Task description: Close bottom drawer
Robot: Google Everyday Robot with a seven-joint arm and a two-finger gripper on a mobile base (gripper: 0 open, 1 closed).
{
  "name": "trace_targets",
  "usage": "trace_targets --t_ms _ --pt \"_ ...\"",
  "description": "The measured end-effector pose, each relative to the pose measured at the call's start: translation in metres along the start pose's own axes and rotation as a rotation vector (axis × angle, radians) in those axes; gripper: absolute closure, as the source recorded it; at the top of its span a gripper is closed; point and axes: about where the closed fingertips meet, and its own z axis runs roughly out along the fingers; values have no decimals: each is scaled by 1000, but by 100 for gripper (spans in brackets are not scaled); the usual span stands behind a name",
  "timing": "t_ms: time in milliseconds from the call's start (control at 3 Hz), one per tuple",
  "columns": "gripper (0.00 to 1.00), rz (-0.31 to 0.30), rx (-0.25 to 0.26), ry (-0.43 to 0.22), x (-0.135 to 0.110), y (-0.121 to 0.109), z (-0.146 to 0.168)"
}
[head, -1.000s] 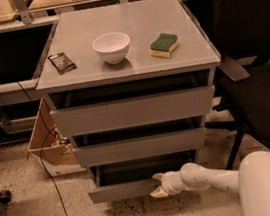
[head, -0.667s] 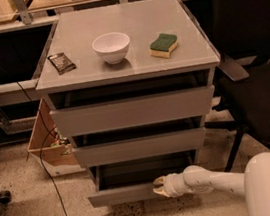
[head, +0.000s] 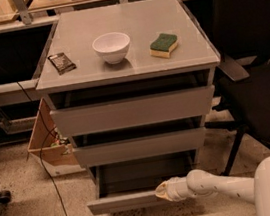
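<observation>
The bottom drawer [head: 123,202] is the lowest of three grey drawers in the cabinet. It stands pulled out, and its shallow grey tray [head: 142,175] shows. My gripper [head: 162,191] is at the end of the white arm that reaches in from the lower right. Its tip rests against the right part of the drawer's flat front. The two wider drawers above, the middle drawer [head: 140,147] and the top drawer [head: 133,111], stick out a little.
On the cabinet top [head: 84,69] lie a white bowl [head: 111,46], a green and yellow sponge [head: 164,44] and a dark packet [head: 61,62]. A black office chair [head: 259,76] stands at the right. A cardboard box [head: 46,139] and a cable lie at the left.
My gripper has shifted slightly outward with the bottom drawer's front. The drawer now stands open a little further.
</observation>
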Motion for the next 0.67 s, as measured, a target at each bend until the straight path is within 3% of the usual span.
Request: trace_targets --t_ms 667 --pt "100 16 -12 1 9 10 2"
